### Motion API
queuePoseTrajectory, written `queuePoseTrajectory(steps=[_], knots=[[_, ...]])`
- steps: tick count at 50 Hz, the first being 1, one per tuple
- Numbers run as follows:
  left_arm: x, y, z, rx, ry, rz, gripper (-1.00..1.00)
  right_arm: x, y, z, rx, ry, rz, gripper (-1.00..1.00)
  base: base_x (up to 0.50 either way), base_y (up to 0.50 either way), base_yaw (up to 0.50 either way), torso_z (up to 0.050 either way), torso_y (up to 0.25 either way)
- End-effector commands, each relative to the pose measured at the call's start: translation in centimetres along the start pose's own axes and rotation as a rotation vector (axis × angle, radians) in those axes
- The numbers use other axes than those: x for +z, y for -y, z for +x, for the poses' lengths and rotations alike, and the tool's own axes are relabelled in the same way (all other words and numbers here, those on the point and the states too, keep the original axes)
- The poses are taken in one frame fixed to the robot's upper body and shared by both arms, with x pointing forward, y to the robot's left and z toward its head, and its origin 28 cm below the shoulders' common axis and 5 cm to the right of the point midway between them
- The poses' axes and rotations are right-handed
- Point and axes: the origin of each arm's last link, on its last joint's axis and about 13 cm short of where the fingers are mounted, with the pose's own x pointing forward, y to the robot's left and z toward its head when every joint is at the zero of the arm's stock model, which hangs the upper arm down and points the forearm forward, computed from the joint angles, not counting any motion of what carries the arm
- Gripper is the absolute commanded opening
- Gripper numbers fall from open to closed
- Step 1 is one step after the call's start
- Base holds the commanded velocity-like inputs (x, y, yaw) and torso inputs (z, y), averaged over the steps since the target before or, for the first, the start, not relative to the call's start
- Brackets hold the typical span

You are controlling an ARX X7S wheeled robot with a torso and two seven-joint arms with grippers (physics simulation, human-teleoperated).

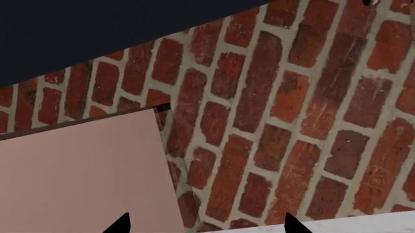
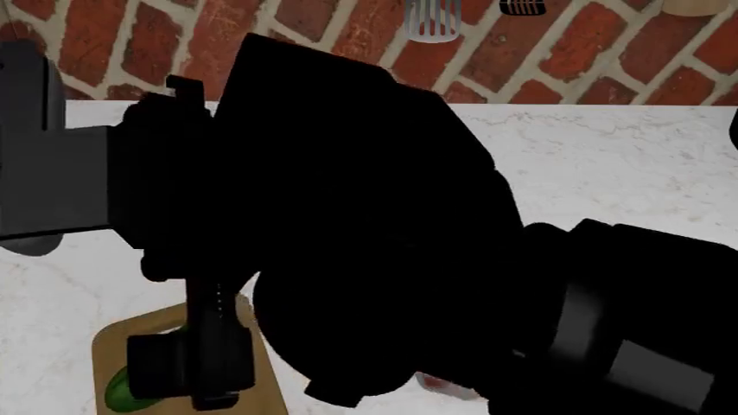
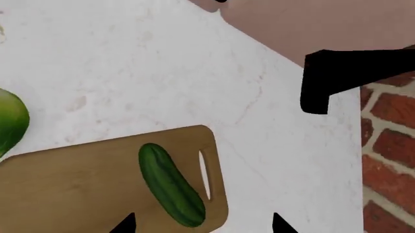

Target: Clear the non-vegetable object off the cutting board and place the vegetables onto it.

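Observation:
The light-brown cutting board (image 3: 84,184) lies on the white counter, and the dark-green cucumber (image 3: 170,184) rests on it beside the slot handle. My right gripper (image 3: 202,224) hovers above the board, open, with the cucumber's end showing between its fingertips and nothing gripped. In the head view my dark arms hide most of the scene. Only a corner of the board (image 2: 116,341) and a bit of the cucumber (image 2: 117,389) show beside a black gripper body. A small reddish-pink patch (image 2: 444,385) under the arm may be the non-vegetable object. My left gripper (image 1: 207,224) is open and empty, facing the brick wall.
A light-green round object (image 3: 9,124) sits on the counter just past the board's long edge. A brick wall (image 1: 292,107) backs the white marble counter (image 2: 600,164), with a pink panel (image 1: 77,174) beside it. Utensils (image 2: 433,22) hang on the wall.

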Motion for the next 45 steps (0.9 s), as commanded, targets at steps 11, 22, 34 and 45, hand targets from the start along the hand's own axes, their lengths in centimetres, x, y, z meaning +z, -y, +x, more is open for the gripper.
queuePoseTrajectory(steps=[11,22,34,45], knots=[[0.7,-0.4,0.7,-0.036,0.022,-0.029,1.0,0.9,-7.7,-7.4,-0.285,0.117,-0.003,1.0,0.0,0.0,0.0,0.0,0.0],[0.7,-0.4,0.6,-0.059,0.005,-0.024,1.0,0.6,-12.7,-7.9,-0.322,0.149,0.059,1.0,0.0,0.0,0.0,0.0,0.0],[0.7,-0.4,0.6,-0.053,0.005,-0.024,1.0,2.1,-16.7,-7.9,-0.183,0.27,0.118,1.0,0.0,0.0,0.0,0.0,0.0],[0.7,-0.4,0.6,-0.051,0.007,-0.02,1.0,2.8,-17.4,-7.8,-0.06,0.364,0.203,1.0,0.0,0.0,0.0,0.0,0.0]])
